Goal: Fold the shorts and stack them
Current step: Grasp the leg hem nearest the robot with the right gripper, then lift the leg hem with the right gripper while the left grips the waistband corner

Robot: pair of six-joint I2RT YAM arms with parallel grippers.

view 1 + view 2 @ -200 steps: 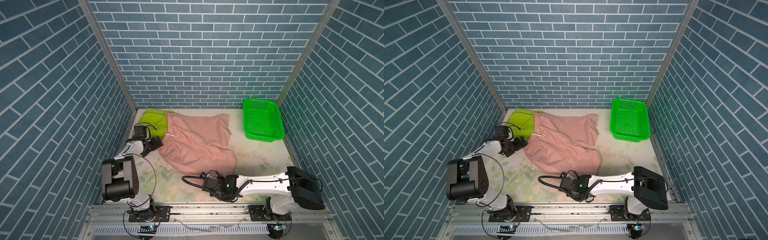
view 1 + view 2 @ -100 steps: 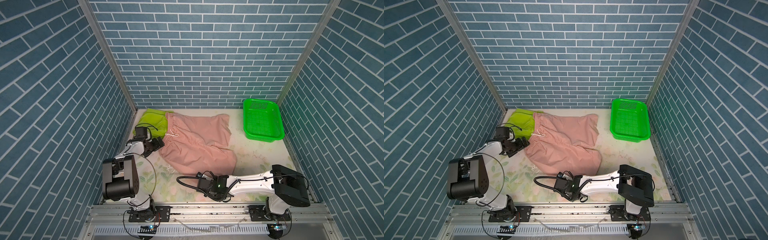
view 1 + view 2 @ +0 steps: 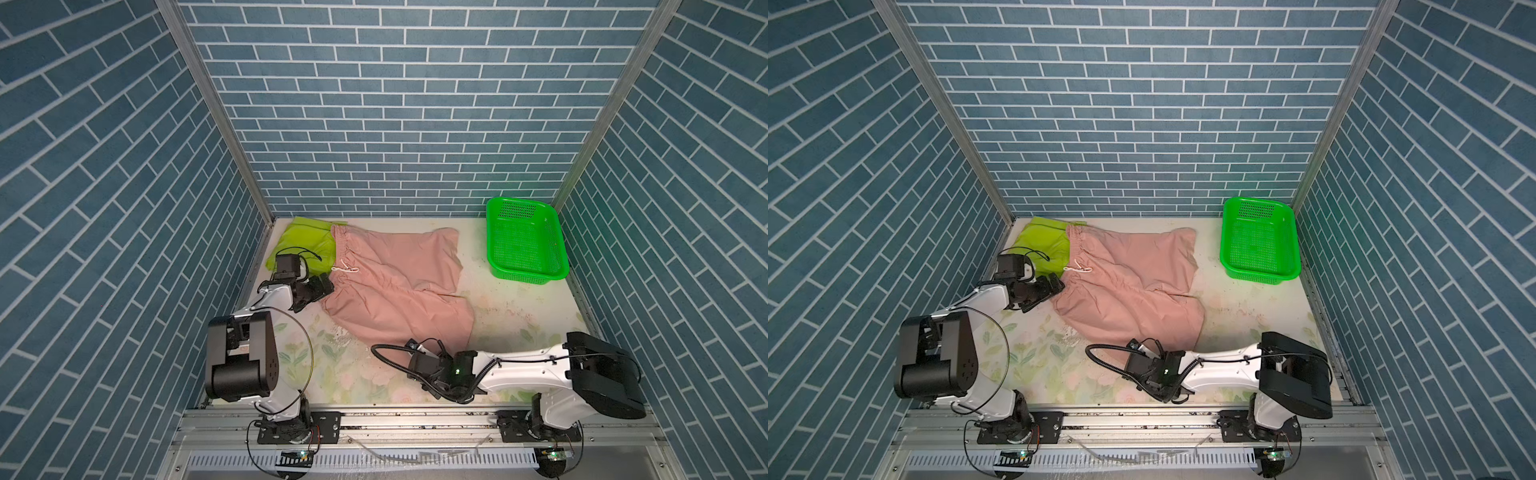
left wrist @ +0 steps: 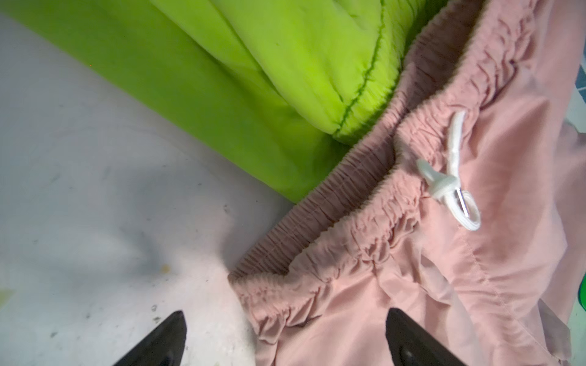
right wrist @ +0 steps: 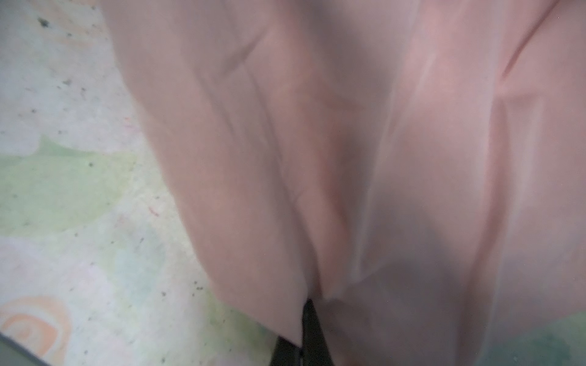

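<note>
dusty-pink soft fabric shorts (image 3: 399, 282) with a gathered elastic waistband lie unfolded and wrinkled, legs spread rightward, waistband edge overlapping folded lime-green soft fabric shorts (image 3: 305, 239) in the far-left corner.

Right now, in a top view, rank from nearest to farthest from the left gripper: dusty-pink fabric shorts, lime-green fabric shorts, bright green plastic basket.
1. The dusty-pink fabric shorts, waistband end between the fingers of the left gripper.
2. The lime-green fabric shorts, just beyond, back-left.
3. The bright green plastic basket, far back-right.
</note>
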